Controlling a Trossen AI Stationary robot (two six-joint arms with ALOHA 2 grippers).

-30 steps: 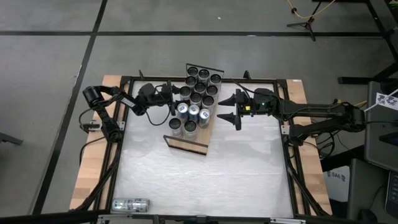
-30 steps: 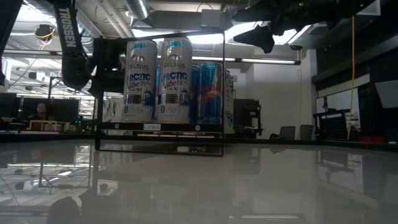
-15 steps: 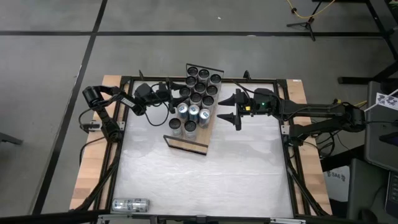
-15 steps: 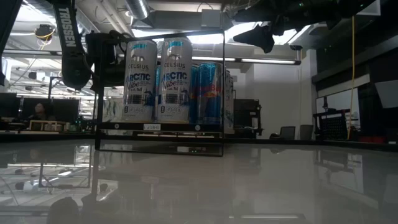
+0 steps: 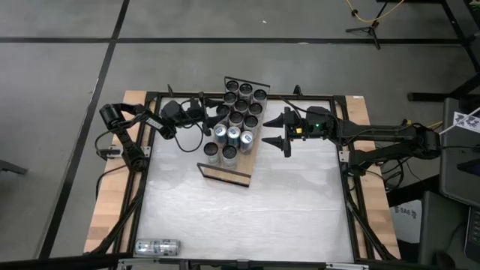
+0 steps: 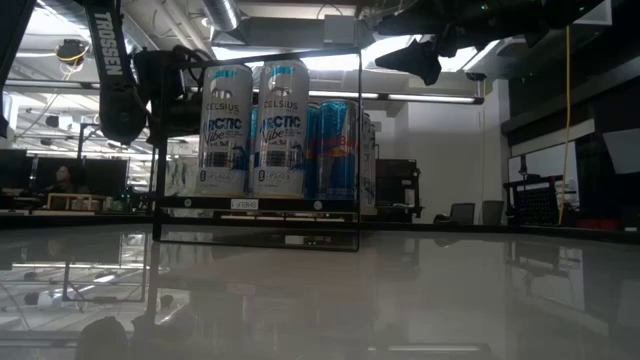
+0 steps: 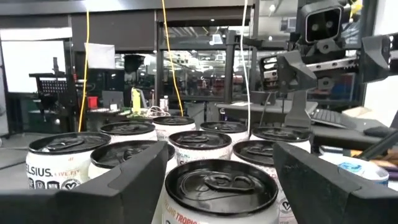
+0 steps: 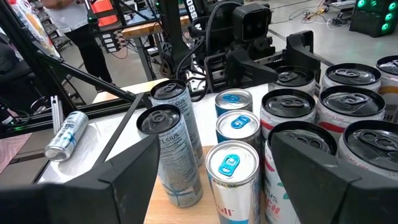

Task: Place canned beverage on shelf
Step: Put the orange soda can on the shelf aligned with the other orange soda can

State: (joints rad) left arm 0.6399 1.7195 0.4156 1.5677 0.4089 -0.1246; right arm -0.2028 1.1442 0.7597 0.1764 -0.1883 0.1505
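Two tools: both are standing spread wide and carrying nothing.
Left tool (image 5: 202, 113): it is lifting clear. In the low view it has risen from can height to near the can tops over the last second.
Can in front of it (image 7: 219, 180): it is standing upright on the shelf among its neighbours, framed between the open fingers (image 7: 137, 180) but not gripped (my reading, since the cans have not stirred while the tool climbed).
Shelf (image 5: 225, 174): it is lying angled at the far side of the worktop (image 5: 247, 217), with the can pack (image 5: 238, 112) filling most of the board.
Right tool (image 5: 272, 131): it is waiting just beside the shelf's right edge.
Spare can (image 5: 157, 246): it is lying on its side at the near left corner, well apart.
Meaning: this placement looks finished, and that spare can is probably the next pickup.
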